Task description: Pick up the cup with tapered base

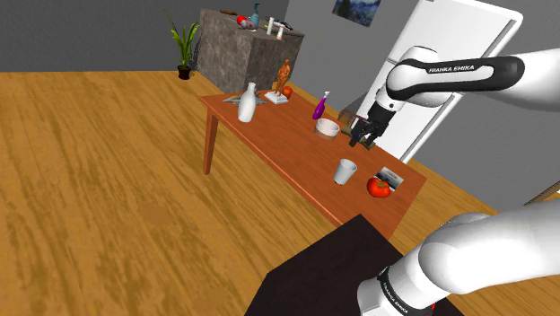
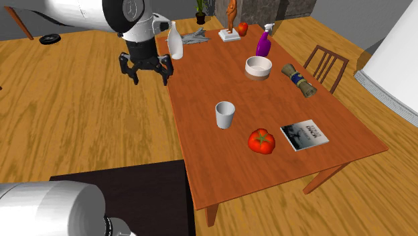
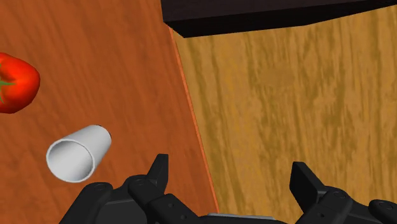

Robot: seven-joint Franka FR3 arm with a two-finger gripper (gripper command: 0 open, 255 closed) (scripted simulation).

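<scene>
Approach is the step in hand, judging by the shoulder view: the white cup (image 1: 345, 171) stands upright on the brown table (image 1: 269, 135), mouth up and narrowing toward its foot. A red tomato (image 1: 379, 187) sits near it and a pale bowl (image 1: 328, 127) farther along. The black pincer (image 1: 363, 137) hangs in the air well apart from the cup, touching nothing.

From the second exterior view, the cup (image 2: 225, 114) sits near the middle of the table, with the tomato (image 2: 262, 141) close by. The pincer (image 2: 149, 77) points downward off the table's long edge, over the wooden floor (image 2: 80, 127), with its fingers spread and nothing between them.

Looking along the hand in the wrist view, the two fingers (image 3: 159, 168) stand wide apart. One is over the table near its edge and the other is over the floor. The cup (image 3: 77, 153) lies outside the gap, beyond the table-side finger, with its open rim facing the camera.

Next, the hand probably needs to shift sideways over the table until the cup sits between the fingers. It would then descend around the wall and close gently. The taper may let the cup slip if it is gripped low.
</scene>
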